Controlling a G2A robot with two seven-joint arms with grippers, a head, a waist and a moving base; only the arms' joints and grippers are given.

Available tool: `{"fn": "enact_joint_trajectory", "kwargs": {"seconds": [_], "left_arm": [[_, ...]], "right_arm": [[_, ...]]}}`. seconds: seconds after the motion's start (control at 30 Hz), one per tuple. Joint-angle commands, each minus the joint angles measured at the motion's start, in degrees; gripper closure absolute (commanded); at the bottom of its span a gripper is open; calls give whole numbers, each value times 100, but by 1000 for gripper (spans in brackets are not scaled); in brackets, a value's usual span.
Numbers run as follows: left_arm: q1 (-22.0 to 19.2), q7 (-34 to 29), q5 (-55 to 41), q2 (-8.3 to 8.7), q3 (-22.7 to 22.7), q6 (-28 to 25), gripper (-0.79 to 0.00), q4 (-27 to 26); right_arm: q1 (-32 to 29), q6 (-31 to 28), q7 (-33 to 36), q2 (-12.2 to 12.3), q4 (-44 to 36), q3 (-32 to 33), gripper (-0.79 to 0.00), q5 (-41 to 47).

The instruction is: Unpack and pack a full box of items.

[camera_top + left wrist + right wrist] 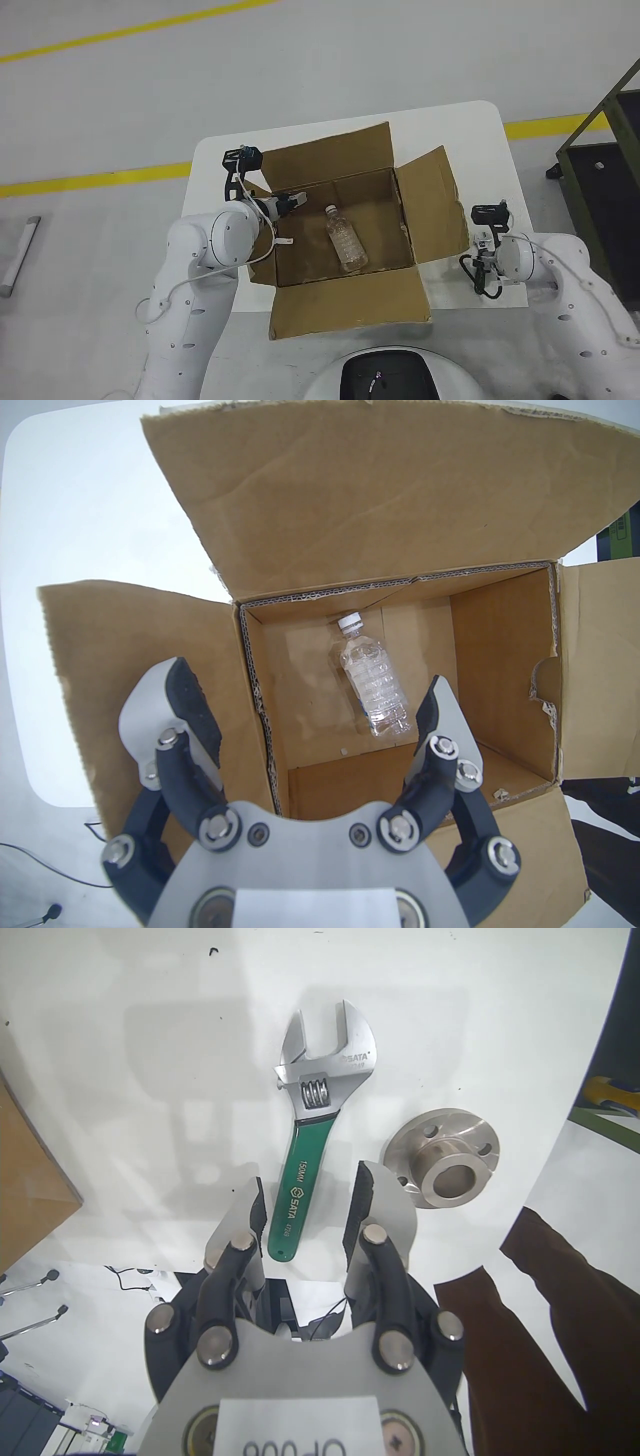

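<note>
- Left wrist view: ribbed plastic bottle (pixel 372 685) lies in corrugated cardboard box (pixel 500 660); left gripper (pixel 310 695) spread apart.
- Right gripper (pixel 310 1188) parted over green-handled steel wrench (pixel 315 1093); round metal flange (pixel 445 1158) beside it, near table (pixel 150 1078) edge.

Box (pixel 380 515): plain brown cardboard, paler corrugated edges. Bottle (pixel 372 685), below left pincer (pixel 312 680): clear, white cap. Wrench (pixel 312 1128), under right pincer (pixel 310 1178): green handle with white lettering, silver head. Flange (pixel 442 1158), beside that pincer: dull silver, bronze-tinted hub. Both pincers: silver fingers (pixel 395 1208), black pads (pixel 357 1198). Table (pixel 150 1028): white. Floor (pixel 100 100): grey, yellow stripes.
</note>
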Motion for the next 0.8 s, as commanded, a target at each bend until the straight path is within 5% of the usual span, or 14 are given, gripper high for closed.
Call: {"fn": "enact_joint_trajectory", "kwargs": {"seconds": [0.0, 0.77], "left_arm": [[0, 0, 0, 0, 0, 0, -785, 0], [0, 0, 0, 0, 0, 0, -785, 0]], "right_arm": [[-11, -17, 19, -35, -31, 13, -382, -14], [-72, -277, 278, -485, -5, 159, -379, -580]]}}
